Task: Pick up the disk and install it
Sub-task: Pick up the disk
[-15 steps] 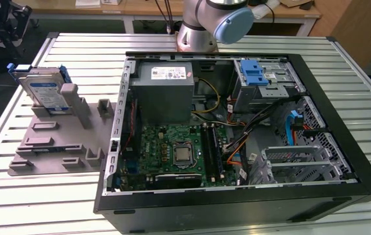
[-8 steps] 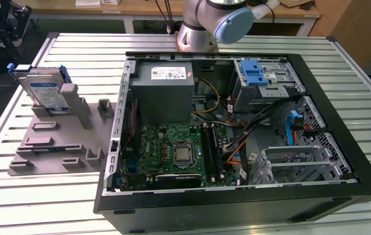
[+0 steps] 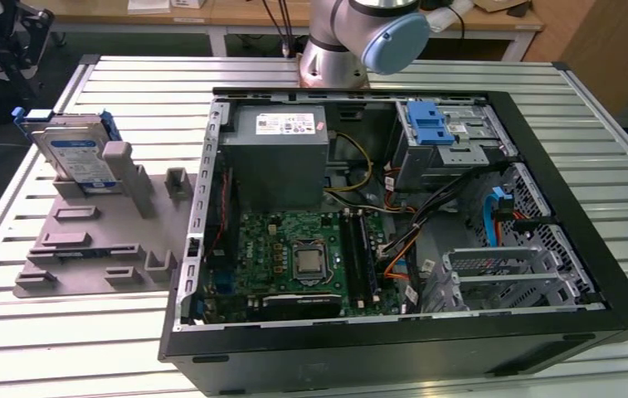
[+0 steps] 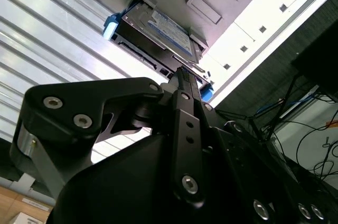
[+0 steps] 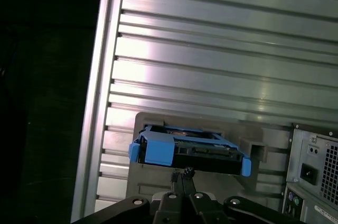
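The disk, a silver-grey hard drive with a white-and-blue label and a blue bracket, stands on edge in a grey holder on the exterior view's left. Both wrist views look at it from a distance: the disk shows its blue-edged side, and the disk shows its label. My gripper is shut with nothing in it, its black fingertips together and lined up with the disk but well apart from it. The gripper is seen edge-on in the second wrist view.
An open computer case lies on the slatted metal table, with a grey power-supply box, a motherboard and a drive cage with a blue latch. The arm's base stands behind the case.
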Motion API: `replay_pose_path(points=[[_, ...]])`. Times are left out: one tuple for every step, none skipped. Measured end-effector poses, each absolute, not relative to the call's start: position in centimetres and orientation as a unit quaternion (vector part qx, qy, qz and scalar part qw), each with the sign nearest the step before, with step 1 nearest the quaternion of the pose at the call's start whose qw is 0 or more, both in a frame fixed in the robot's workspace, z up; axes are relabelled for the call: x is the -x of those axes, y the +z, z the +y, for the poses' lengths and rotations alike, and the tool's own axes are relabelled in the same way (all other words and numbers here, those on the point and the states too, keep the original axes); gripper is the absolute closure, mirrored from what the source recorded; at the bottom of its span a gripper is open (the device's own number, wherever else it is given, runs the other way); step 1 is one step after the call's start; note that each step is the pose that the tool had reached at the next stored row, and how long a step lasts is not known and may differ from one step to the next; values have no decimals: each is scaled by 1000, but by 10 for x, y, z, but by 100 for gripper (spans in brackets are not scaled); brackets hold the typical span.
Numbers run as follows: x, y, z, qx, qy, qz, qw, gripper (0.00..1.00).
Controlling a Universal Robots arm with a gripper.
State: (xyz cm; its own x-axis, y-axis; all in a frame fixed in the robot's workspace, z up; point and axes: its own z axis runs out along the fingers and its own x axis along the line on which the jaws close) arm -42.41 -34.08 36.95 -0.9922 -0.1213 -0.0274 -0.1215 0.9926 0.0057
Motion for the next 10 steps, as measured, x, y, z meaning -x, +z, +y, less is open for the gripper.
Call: replay_pose_path(points=[[424, 369, -341, 65, 4, 998, 13, 89], [424, 369, -341, 70, 4, 997, 13, 89], [424, 369, -341, 74, 4, 997, 13, 89], [424, 369, -341, 77, 4, 997, 13, 89], [424, 369, -341, 79, 4, 997, 13, 89], [424, 369, -341, 79, 4, 997, 13, 89], [424, 369, -341, 79, 4, 997, 13, 89], [424, 369, -341, 79, 4, 997, 13, 89], [424, 369, -341, 79, 4, 997, 13, 89], [424, 369, -341, 79, 4, 997, 13, 89]])
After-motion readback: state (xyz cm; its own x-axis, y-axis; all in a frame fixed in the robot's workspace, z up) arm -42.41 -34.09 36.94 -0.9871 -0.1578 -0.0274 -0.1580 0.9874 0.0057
